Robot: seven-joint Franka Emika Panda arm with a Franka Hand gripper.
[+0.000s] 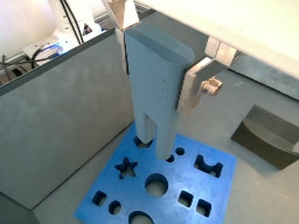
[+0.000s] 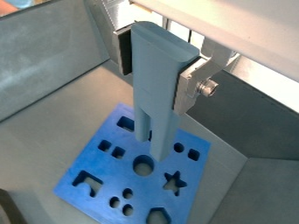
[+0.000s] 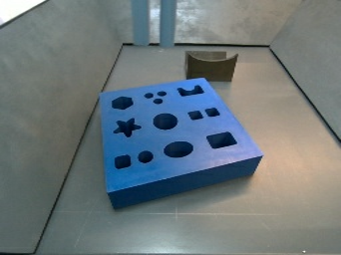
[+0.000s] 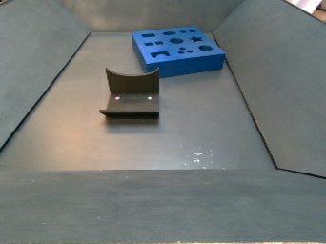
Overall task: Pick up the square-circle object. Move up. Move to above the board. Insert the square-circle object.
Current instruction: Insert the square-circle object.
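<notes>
Gripper (image 1: 163, 66) clamped on the square-circle object (image 1: 156, 87), above the board (image 1: 111, 206).
Both side views and a wrist view show the fixture (image 4: 130, 95); another probably cuts off the block.

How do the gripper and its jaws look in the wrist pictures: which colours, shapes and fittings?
In both wrist views the gripper has flat silver plate fingers, one fixed with a round metal bolt. The body above is pale grey. No markings show.

Light is even and fairly bright, falling from above; the board (image 3: 170, 129) casts only a soft shadow beside its near wall. A faint glare spot shines on the worktop (image 4: 204, 152) in front of the fixture (image 4: 130, 93). In both wrist views the gripper (image 1: 163, 54) by the lens looks slightly soft, and daylight washes out the background behind it.
</notes>
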